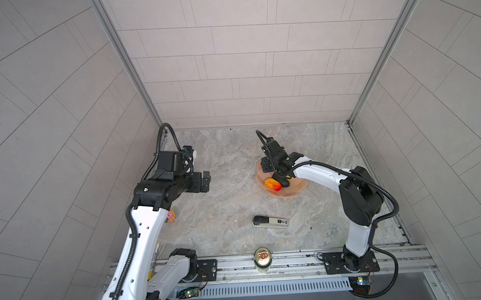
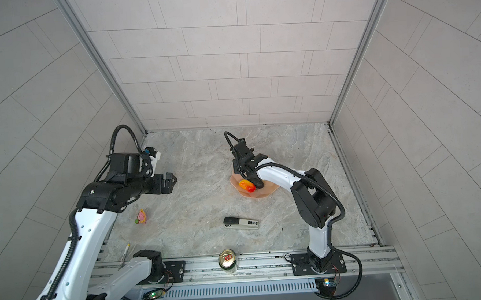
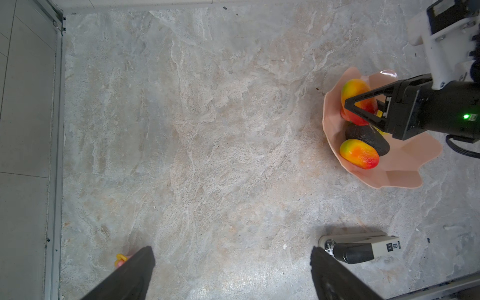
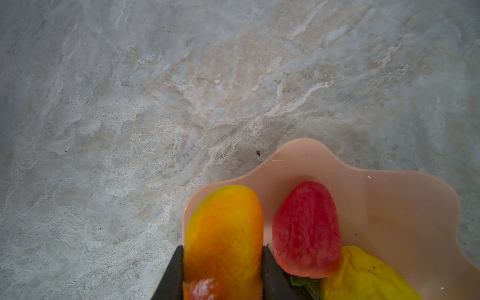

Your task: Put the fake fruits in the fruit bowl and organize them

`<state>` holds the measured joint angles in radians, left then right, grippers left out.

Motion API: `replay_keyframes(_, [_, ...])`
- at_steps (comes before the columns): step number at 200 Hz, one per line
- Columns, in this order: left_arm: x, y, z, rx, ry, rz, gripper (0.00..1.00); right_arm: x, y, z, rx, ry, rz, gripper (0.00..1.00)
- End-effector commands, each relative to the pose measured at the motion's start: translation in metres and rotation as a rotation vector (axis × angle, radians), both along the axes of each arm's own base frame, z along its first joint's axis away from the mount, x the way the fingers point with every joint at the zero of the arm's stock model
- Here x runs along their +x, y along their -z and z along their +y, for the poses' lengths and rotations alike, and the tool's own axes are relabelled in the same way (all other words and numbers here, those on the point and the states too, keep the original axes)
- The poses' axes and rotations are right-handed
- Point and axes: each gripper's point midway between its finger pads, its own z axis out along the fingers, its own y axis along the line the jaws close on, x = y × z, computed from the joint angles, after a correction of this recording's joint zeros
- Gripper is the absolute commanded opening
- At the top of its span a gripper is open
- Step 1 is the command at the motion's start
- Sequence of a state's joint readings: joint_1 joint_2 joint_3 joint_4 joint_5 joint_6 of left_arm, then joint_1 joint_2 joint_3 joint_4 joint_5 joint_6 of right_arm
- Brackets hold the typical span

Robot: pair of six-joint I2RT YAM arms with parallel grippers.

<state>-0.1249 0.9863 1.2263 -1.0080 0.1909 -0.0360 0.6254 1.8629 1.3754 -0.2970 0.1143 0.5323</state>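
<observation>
Five fake fruits are gathered at the fruit bowl (image 3: pixel 405 179), a shallow, glossy peach-pink dish with a wavy scalloped rim. It stands on the veined, stone-patterned bench (image 3: pixel 207 130), right of the middle in both top views. The right jaws are closed on the held mango (image 4: pixel 226 239), a smooth oval that grades from yellow through orange to red. Their black fingers (image 4: pixel 176 272) press its two long sides just inside the bowl's rim. Whether this fruit rests on the bowl I cannot tell.

Beside it lies the strawberry (image 4: pixel 307 231), matte red and wrinkled, with green leaves at its broad end. The bumpy yellow lemon (image 4: pixel 363 275) touches the strawberry. The dark, pebbly avocado (image 3: pixel 368 136) lies between the held mango and the second mango (image 3: pixel 359 153), which leans against it near the rim.

The left jaws stand wide and hold nothing, their dark fingers (image 3: pixel 135 272) well apart above bare bench. A boxy black-and-grey stapler (image 3: pixel 361 246) lies flat near the bowl. A round metal can (image 1: pixel 263 258) stands upright at the front rail. A small pink-and-yellow toy (image 2: pixel 141 216) sits by the left arm.
</observation>
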Motion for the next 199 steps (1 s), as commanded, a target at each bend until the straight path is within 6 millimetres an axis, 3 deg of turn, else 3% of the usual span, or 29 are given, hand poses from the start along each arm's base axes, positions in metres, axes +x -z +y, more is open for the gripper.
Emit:
replay_keyframes(1, [0.000,-0.004,0.002,0.006,-0.005,-0.017,1.00,0.002,0.010,-0.004,-0.010,0.038,0.007,0.29])
replay_keyframes(55, [0.003,-0.007,-0.001,-0.007,-0.001,-0.015,1.00,0.001,0.013,-0.004,-0.010,0.026,0.003,0.40])
replay_keyframes(109, [-0.001,-0.008,0.001,-0.003,-0.006,-0.015,1.00,0.000,0.010,-0.002,-0.011,0.004,-0.004,0.60])
replay_keyframes(155, [0.001,-0.009,0.000,-0.003,-0.006,-0.019,1.00,-0.007,-0.026,-0.004,-0.030,-0.054,-0.059,0.89])
replay_keyframes(182, [0.003,-0.008,-0.002,-0.020,-0.004,-0.019,1.00,-0.022,-0.064,0.001,-0.035,-0.184,-0.124,0.99])
replay_keyframes(199, [0.004,-0.008,-0.003,-0.030,-0.008,-0.021,1.00,-0.034,-0.089,-0.006,-0.045,-0.225,-0.185,1.00])
